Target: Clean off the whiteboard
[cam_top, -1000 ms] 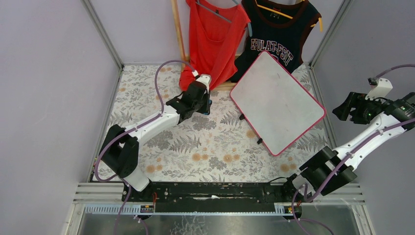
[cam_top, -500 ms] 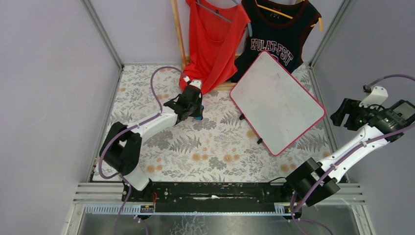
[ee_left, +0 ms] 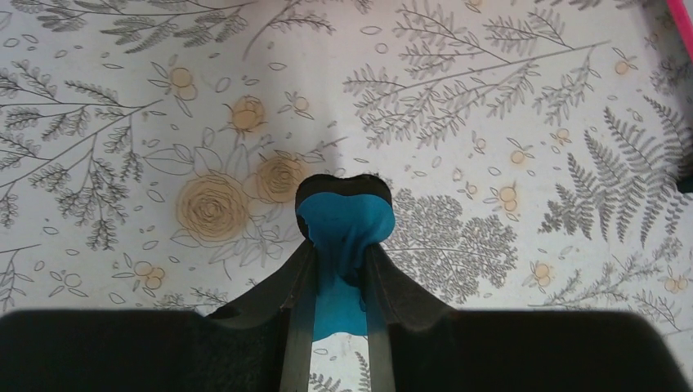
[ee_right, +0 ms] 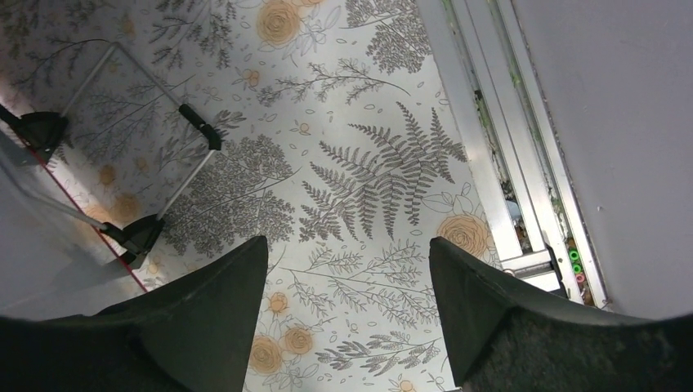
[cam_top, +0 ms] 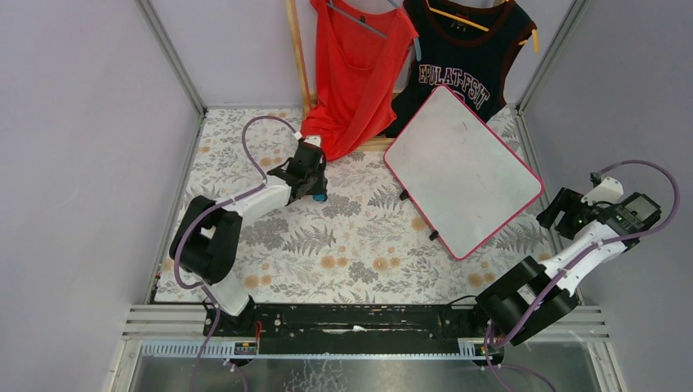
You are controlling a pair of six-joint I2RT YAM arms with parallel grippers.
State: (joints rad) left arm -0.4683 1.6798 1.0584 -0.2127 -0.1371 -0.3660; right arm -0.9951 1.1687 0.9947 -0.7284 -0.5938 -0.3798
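— What sort of place is this?
— A table under a grey-and-orange floral cloth (cam_top: 359, 245), boxed in by pale lavender walls (cam_top: 82, 163). A red top (cam_top: 355, 65) and a dark jersey (cam_top: 466, 57) hang at the back.
— Where's the whiteboard?
— The whiteboard (cam_top: 462, 171) is propped at a slant at the far right of the cloth, just in front of the jersey. Its face is white with faint grey smudges.
— And the hands?
— The left gripper (ee_left: 339, 245) is clamped tight on a blue eraser (ee_left: 347, 216), low over the cloth, well left of the board. The right gripper (ee_right: 347, 269) stands wide apart, holding nothing, beyond the board's right edge.
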